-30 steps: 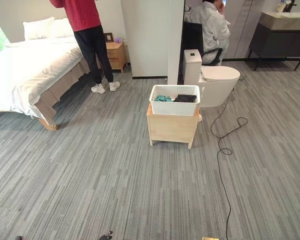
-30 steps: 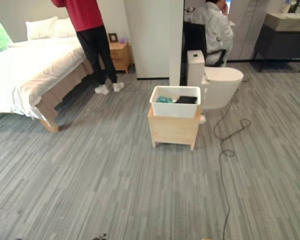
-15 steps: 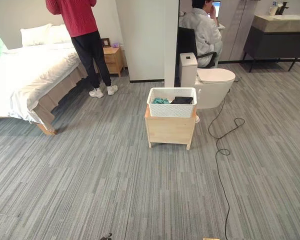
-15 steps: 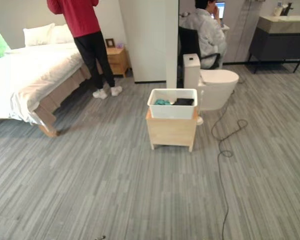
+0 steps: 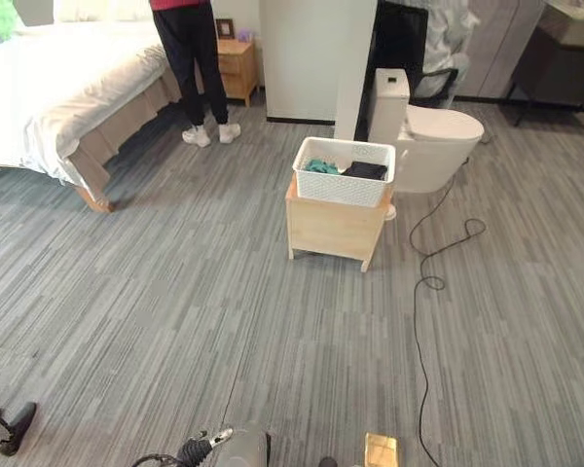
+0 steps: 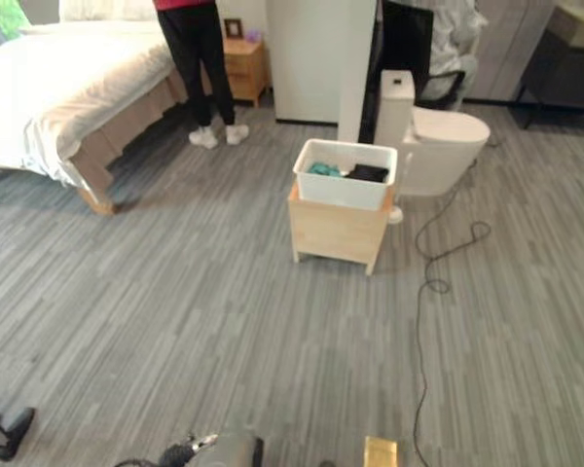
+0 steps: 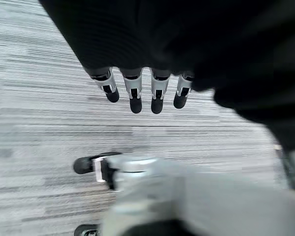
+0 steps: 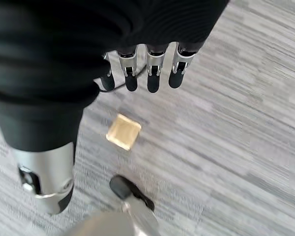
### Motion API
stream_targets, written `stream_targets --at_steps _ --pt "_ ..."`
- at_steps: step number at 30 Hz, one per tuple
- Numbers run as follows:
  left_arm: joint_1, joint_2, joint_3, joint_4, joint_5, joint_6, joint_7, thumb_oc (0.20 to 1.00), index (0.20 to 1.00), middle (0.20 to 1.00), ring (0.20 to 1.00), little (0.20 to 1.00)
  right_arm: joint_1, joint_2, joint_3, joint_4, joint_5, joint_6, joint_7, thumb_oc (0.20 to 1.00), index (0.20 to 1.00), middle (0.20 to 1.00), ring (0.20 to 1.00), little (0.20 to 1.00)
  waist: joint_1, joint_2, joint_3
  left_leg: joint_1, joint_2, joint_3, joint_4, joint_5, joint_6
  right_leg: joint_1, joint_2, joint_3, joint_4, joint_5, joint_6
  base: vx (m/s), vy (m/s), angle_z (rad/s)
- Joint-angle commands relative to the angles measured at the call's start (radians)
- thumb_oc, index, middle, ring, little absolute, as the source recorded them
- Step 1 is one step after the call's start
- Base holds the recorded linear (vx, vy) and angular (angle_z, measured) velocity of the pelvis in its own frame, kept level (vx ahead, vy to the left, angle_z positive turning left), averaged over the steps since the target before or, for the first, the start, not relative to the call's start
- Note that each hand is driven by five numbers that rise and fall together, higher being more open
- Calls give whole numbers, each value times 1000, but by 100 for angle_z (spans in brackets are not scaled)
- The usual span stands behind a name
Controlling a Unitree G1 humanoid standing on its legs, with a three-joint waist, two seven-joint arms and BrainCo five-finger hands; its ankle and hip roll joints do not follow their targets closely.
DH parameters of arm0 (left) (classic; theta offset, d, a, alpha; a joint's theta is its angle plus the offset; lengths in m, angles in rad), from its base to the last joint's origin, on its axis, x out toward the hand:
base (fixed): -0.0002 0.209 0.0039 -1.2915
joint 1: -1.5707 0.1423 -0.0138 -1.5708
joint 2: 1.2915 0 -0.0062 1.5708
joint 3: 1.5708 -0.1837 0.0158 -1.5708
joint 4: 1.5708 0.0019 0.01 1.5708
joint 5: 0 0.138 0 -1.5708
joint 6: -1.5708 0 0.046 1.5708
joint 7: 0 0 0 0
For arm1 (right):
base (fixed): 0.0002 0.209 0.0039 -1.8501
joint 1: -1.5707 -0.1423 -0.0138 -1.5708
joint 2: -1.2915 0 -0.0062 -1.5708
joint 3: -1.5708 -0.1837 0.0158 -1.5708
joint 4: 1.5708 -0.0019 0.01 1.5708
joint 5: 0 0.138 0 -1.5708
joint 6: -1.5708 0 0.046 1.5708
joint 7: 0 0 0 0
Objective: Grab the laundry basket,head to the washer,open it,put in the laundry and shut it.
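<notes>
The white laundry basket [image 5: 344, 184] stands on a low wooden stand [image 5: 333, 229] out on the grey carpet, some way ahead of me. A teal cloth [image 5: 319, 166] and a black cloth [image 5: 366, 171] lie in it. My left hand [image 7: 137, 91] hangs over the carpet with relaxed fingers and nothing in it. In its wrist view my right hand [image 8: 147, 73] hangs the same way, far from the basket.
A bed [image 5: 49, 97] fills the far left, and a person in black trousers [image 5: 197, 68] stands by a nightstand [image 5: 238, 68]. Behind the basket are a white pillar [image 5: 316, 58] and a toilet [image 5: 438, 146]. A small tan square [image 8: 123, 132] lies on the carpet near me.
The whole picture has shifted: the camera now looks further down, so the people's upper bodies are cut off. The basket and stand have not moved.
</notes>
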Motion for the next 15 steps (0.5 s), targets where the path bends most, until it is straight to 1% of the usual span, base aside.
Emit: stream_targets --at_steps 1,2,3,4,5,6,7,8,9,10,11,12,13,14,15 --pt "-3 4 -5 -24 -52 -19 33 1000 1000 1000 1000 1000 -9 -41 23 6 45 -19 -19 1000 1000 1000 1000 1000 9 24 -4 -12 47 -13 -243 42 4 79 -17 1 -35 -50 105 323 71 8" --pt "-4 9 11 -17 -68 -23 39 1000 1000 1000 1000 1000 -24 -41 26 -5 51 -25 -25 1000 1000 1000 1000 1000 29 32 -11 -23 71 -1 -413 82 2 99 2 8 -46 -71 118 364 79 1" --pt "-3 11 17 -9 -70 -26 44 1000 1000 1000 1000 1000 -26 -39 29 -4 51 -25 -26 1000 1000 1000 1000 1000 41 27 -14 -30 68 1 -460 93 0 112 4 16 -46 -87 125 361 81 -14" --pt "-3 11 17 -9 -70 -26 44 1000 1000 1000 1000 1000 -26 -39 29 -4 51 -25 -26 1000 1000 1000 1000 1000 41 27 -14 -29 68 2 -460 93 0 112 4 16 -46 -87 125 439 117 -14" --pt "4 13 33 10 -64 -25 44 1000 1000 1000 1000 1000 -29 -29 33 -1 42 -25 -24 1000 1000 1000 1000 1000 60 23 -39 -20 63 -6 -483 99 12 144 7 30 -42 -112 140 509 165 -17" --pt "11 17 38 21 -60 -23 43 1000 1000 1000 1000 1000 -20 -22 34 5 33 -23 -17 1000 1000 1000 1000 1000 78 11 -49 -28 43 -21 -448 92 24 162 -8 37 -25 -129 149 658 217 -24" --pt "9 22 40 27 -54 -23 41 1000 1000 1000 1000 1000 -17 -19 31 9 28 -23 -15 1000 1000 1000 1000 1000 82 2 -53 -57 24 -23 -410 83 31 170 -23 35 -1 -131 154 354 128 -41" --pt "9 22 40 27 -54 -23 41 1000 1000 1000 1000 1000 -17 -19 31 9 28 -23 -15 1000 1000 1000 1000 1000 81 1 -53 -59 23 -22 -407 81 32 169 -25 34 0 -132 155 454 188 -58" --pt "5 34 46 31 -42 -22 39 1000 1000 1000 1000 1000 -7 -15 21 15 26 -21 -7 1000 1000 1000 1000 1000 90 -22 -64 -55 -17 -2 -338 36 61 153 -57 44 87 -124 173 461 224 -41" --pt "1 38 45 28 -35 -20 36 1000 1000 1000 1000 1000 -6 -15 11 20 32 -20 -4 1000 1000 1000 1000 1000 88 -27 -71 -42 -39 9 -332 11 82 130 -68 47 156 -102 189 457 223 -25" --pt "1 38 45 28 -35 -20 36 1000 1000 1000 1000 1000 -6 -15 11 20 32 -20 -4 1000 1000 1000 1000 1000 88 -27 -72 -43 -39 9 -332 11 81 130 -67 47 156 -102 189 410 307 -3" --pt "-4 50 30 -1 -28 -21 26 1000 1000 1000 1000 1000 -9 -22 -4 30 32 -13 2 1000 1000 1000 1000 1000 68 -26 -64 5 -79 25 -342 -36 126 27 -103 79 381 56 229 379 315 6" --pt "-6 54 22 -19 -23 -22 23 1000 1000 1000 1000 1000 -12 -28 -9 35 28 -8 2 1000 1000 1000 1000 1000 58 -16 -59 26 -92 32 -348 -56 145 -19 -118 87 462 124 245 473 390 10" --pt "-5 59 18 -37 -20 -24 23 1000 1000 1000 1000 1000 -15 -34 -16 34 30 -10 0 1000 1000 1000 1000 1000 51 -3 -57 48 -96 40 -358 -69 156 -47 -135 73 503 166 260 323 258 8" --pt "-8 63 13 -49 -24 -27 28 1000 1000 1000 1000 1000 -21 -42 -23 24 33 -12 -4 1000 1000 1000 1000 1000 44 12 -46 78 -96 49 -370 -81 169 -97 -160 54 561 199 268 335 227 -5"
